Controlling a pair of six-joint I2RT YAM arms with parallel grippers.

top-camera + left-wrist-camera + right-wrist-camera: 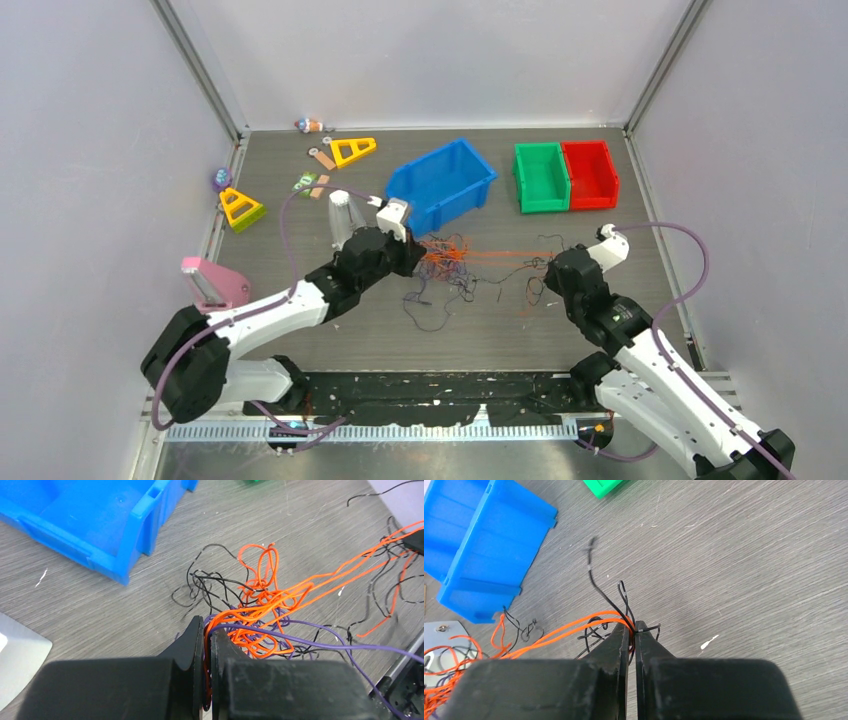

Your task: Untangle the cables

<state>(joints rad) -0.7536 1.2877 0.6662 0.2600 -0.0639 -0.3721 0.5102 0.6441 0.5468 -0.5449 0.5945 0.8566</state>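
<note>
Left hand (207, 630) pinching cables (261, 599), blue bin (100, 522) beside

**Inspector:** Overhead view, limits of sight?

**Assessor:** The cables (470, 262) are too fine to trace strand by strand; small item (311, 125) at the far edge too small to identify; right arm (690, 400) cut off at the bottom corner.

**Inspector:** Wrist views?

**Assessor:** Blue bin (85, 520) cut by top and left edges; green bin (605, 486) shows a corner only; strands hidden where they enter the left gripper (206, 630); one black tip (590, 544) blurred.
</note>
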